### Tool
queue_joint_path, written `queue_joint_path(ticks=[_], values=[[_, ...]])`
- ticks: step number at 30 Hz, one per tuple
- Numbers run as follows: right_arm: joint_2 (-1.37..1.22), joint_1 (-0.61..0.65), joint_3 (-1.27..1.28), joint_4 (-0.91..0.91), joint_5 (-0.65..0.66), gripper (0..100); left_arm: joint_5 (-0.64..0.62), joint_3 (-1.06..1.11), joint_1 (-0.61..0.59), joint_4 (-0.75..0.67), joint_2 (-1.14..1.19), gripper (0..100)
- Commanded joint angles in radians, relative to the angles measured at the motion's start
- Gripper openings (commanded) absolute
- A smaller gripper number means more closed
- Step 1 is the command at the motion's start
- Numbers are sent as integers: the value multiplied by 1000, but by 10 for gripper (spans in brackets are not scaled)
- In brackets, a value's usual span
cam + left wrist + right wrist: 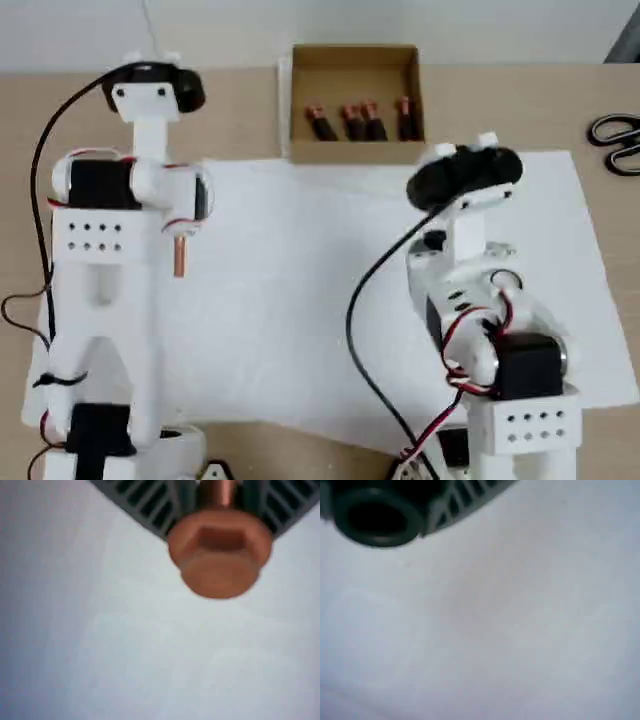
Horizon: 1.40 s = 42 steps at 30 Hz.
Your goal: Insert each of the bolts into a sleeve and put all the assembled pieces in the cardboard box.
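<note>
Left wrist view: left tool clamps bolt; right wrist: right tool clamps sleeve.

We look down on the table from above, left wrist camera close over its bolt, right close over a sleeve, all sharing the sheet.

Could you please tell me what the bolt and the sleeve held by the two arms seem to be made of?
The bolt looks like copper-coloured plastic or coated metal: even orange-brown, matt, soft-edged hex head. The sleeve seems black plastic or rubber: a dull, smooth tube mouth without glints.
</note>
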State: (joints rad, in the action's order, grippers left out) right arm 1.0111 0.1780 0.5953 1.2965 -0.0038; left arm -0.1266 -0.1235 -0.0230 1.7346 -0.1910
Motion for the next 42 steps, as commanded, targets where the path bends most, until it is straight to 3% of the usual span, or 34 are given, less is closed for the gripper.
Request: queue_joint_path(ticks=[1,10,15,23,32,38,42], values=[[15,61,0,-18,-133,4,-3,19,-2,17,-78,6],[13,263,6,-61,2,4,-3,25,-3,-20,-169,6],[67,272,150,-268,2,4,-3,25,-3,-18,-282,6],[374,272,531,-584,3,4,-5,28,-3,-18,-450,6],[665,272,825,-710,3,4,-11,30,0,-110,-601,6],[811,320,934,-716,3,4,-216,30,144,-201,-618,6],[794,369,957,-710,3,4,-262,30,160,-201,-615,6]])
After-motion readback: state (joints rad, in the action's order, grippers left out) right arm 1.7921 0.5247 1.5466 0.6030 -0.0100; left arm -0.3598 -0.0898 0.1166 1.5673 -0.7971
